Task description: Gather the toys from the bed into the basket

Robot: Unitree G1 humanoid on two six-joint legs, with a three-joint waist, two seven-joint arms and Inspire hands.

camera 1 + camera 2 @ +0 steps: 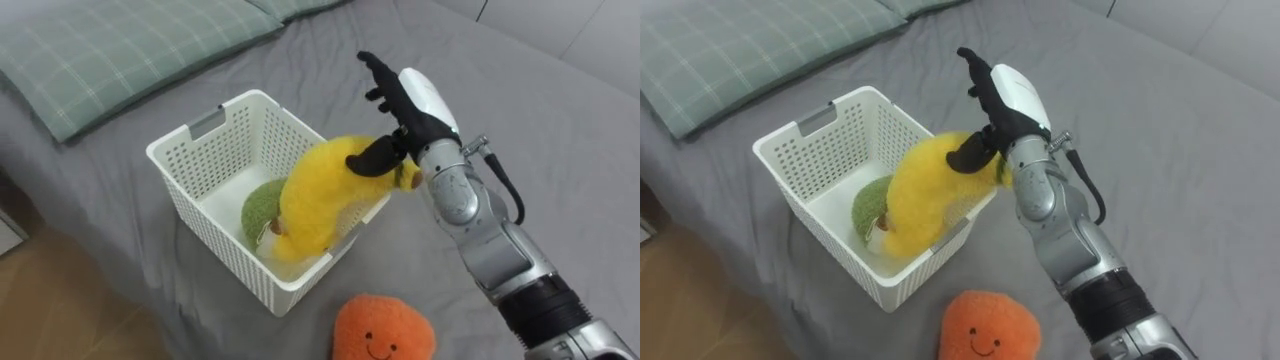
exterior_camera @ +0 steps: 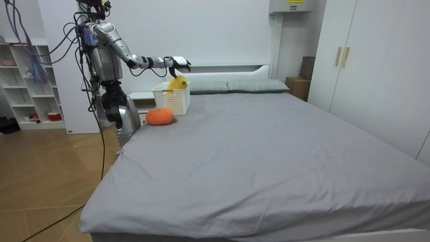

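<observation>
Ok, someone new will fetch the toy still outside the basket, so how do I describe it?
On the grey bed, near its edge by the wooden floor, stands a white lattice basket. On the sheet just beside it lies a round orange plush with a smiling face; unlike the yellow toy and green toy, it is outside the basket.

My two head eyes, set slightly apart, look steeply down from close above at the white basket (image 1: 210, 230) on the grey bed (image 1: 560, 130), while the room camera, far off by the bed's foot, faces its head and shares that same basket corner.
</observation>
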